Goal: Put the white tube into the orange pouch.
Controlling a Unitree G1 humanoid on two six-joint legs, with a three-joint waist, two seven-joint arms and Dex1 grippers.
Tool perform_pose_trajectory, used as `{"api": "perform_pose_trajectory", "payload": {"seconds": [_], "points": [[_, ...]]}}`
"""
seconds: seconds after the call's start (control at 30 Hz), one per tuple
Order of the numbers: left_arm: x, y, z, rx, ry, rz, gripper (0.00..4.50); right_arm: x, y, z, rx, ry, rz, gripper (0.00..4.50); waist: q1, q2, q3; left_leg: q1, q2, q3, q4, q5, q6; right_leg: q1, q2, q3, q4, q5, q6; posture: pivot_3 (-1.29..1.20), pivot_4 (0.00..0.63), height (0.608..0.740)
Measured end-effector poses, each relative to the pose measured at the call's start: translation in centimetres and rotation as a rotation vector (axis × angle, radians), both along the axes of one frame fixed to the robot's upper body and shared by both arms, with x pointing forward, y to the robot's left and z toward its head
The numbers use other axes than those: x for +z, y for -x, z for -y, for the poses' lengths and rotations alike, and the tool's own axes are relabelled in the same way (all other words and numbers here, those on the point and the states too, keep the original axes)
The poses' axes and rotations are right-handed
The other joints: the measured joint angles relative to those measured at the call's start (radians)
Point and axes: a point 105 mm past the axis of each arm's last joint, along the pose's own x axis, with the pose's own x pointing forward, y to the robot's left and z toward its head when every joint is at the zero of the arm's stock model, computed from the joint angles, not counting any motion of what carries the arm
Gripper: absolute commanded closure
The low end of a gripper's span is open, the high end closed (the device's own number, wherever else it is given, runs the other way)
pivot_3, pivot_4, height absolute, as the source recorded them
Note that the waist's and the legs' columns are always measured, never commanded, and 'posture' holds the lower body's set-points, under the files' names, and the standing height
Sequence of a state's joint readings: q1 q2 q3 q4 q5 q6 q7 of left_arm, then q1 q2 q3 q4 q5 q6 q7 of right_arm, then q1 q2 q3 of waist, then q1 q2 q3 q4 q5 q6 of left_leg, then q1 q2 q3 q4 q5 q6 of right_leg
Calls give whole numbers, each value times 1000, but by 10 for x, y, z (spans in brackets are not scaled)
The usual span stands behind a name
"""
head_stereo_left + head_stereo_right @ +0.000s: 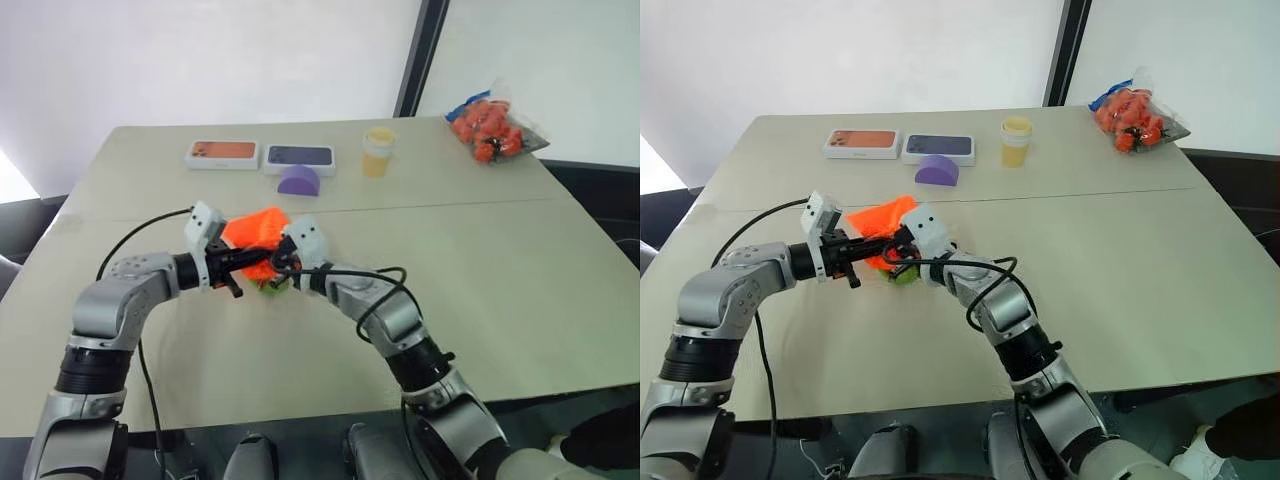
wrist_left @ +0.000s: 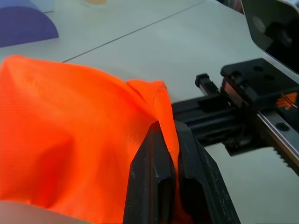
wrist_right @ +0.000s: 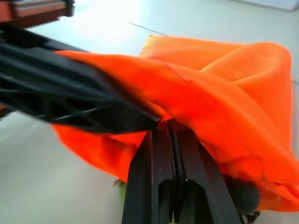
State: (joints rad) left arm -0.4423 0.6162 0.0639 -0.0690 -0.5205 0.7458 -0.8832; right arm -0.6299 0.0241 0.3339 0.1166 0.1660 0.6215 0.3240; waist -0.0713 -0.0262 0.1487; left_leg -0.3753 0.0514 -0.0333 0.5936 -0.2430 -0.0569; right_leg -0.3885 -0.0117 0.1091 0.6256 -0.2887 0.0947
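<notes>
The orange pouch (image 1: 257, 229) is held just above the table's middle between my two grippers. My left gripper (image 1: 262, 260) comes in from the left and is shut on a fold of the pouch's fabric (image 2: 140, 98). From the right, my right gripper (image 1: 284, 262) is shut on the fabric too (image 3: 224, 79), close beside the left one. Their black fingers (image 3: 70, 100) nearly meet at the pouch's near edge. A green ring (image 1: 903, 275) hangs under the pouch. The white tube is out of view.
At the table's far side lie an orange phone box (image 1: 222, 154) and a purple one (image 1: 299, 157), with a purple half-dome (image 1: 298, 181) in front. A pale yellow cup (image 1: 378, 152) stands to their right. A clear bag of orange items (image 1: 492, 129) sits at the far right corner.
</notes>
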Motion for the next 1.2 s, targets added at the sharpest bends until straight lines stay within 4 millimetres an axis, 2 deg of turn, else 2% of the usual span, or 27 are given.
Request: {"api": "perform_pose_trajectory", "payload": {"seconds": [0.07, 0.17, 0.27, 0.37, 0.47, 0.67, 0.9, 1.0, 1.2], "points": [[-1, -2, -5, 20, -15, 11, 4500, 2, 4, 5, 13, -9, 13, 4460, 2, 0, 0, 0, 0, 0, 0, 0, 0, 0, 0, 0, 0, 0, 0, 0, 150, 723], [-4, -9, -14, 71, -34, 24, 4500, -1, 22, 19, 97, -31, -2, 3689, 4, 0, 0, -1, 0, 0, 0, 0, 0, 1, 0, 0, -1, 0, 0, 0, 150, 723], [-11, -17, -25, 139, -56, 34, 4500, -7, 41, 32, 171, -20, -40, 2131, 1, 0, 0, 0, 0, 0, 0, 0, 0, 1, 0, 0, -2, 0, 0, 0, 150, 723], [-14, -24, -31, 181, -60, 53, 4500, -11, 41, 40, 148, 20, -49, 649, 0, 0, 0, 1, 0, 0, 0, 0, 0, 0, 1, 0, 1, 0, 0, 0, 150, 723], [-17, -30, -34, 215, -72, 82, 4500, -18, 41, 37, 135, 46, -69, 649, 1, -1, 0, 1, 0, -1, 0, 0, 0, -1, 1, 0, 2, 0, -1, 0, 150, 723], [-21, -34, -28, 218, -60, 95, 4500, -40, 38, 17, 105, 63, -177, 649, 2, -1, -1, 0, 0, -1, 0, 0, 0, -1, 1, 0, 1, 0, -1, 0, 150, 723], [-19, -31, -20, 206, -43, 103, 4500, -51, 25, 7, 56, 71, -157, 649, 0, -1, -1, 1, 0, -1, 0, 0, 0, -1, 1, 0, 2, 1, -1, 0, 150, 723], [-21, -29, -17, 202, -34, 93, 4500, -52, 21, 3, 41, 66, -140, 1491, 0, -1, -1, 1, 0, -1, 0, 0, 0, -1, 1, 0, 2, 1, -1, 0, 150, 723], [-23, -28, -16, 204, -33, 88, 4500, -55, 18, 9, 12, 57, -136, 4479, 1, -1, -1, 1, 0, -1, 0, 0, 0, -1, 1, 0, 2, 1, 0, 0, 150, 723]]}}
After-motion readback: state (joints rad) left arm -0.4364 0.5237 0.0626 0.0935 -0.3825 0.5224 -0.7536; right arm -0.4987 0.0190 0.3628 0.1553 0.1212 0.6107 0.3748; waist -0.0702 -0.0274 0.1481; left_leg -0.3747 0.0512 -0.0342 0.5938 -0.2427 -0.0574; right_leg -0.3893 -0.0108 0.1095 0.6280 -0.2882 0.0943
